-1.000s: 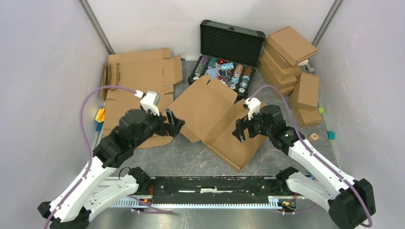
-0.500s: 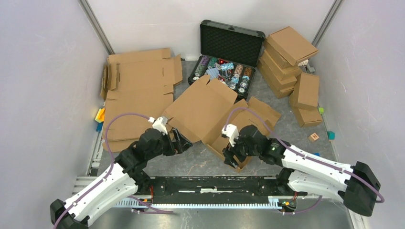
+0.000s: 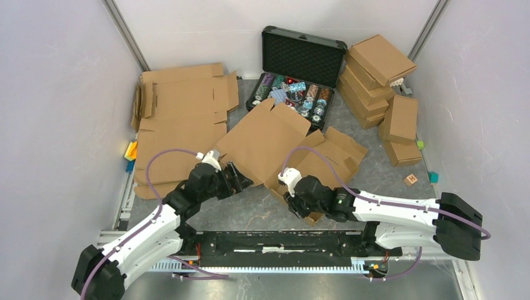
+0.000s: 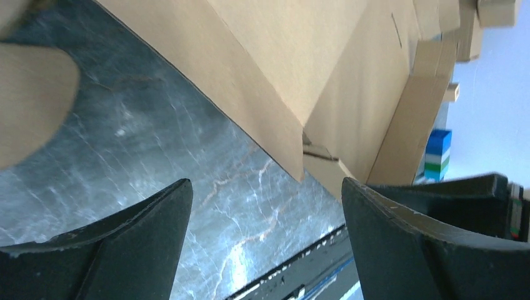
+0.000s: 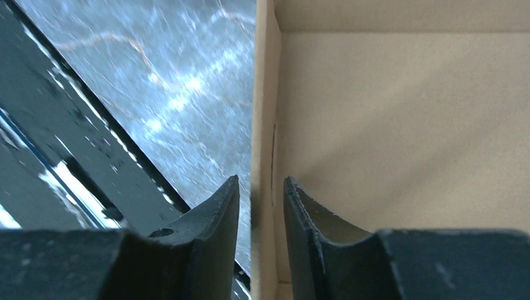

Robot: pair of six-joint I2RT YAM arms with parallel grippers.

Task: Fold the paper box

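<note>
Mid-frame in the top view, the paper box [image 3: 265,140] lies on the table [image 3: 250,209]. Behind it, at top centre, stands the case [image 3: 304,59]. A pile of flat cardboard sheets [image 3: 181,122] fills the upper left, and a stack of folded boxes [image 3: 378,69] the upper right. The left gripper [image 3: 242,178] sits at the box's lower-left edge. In the right wrist view, a raised box wall stands between the fingers of the right gripper [image 5: 261,181], apparently just apart from them.

table [image 3: 250,211]: marbled grey | holds: paper box [image 3: 265,144], black case [image 3: 304,57], flat cardboard [image 3: 181,119]
</note>
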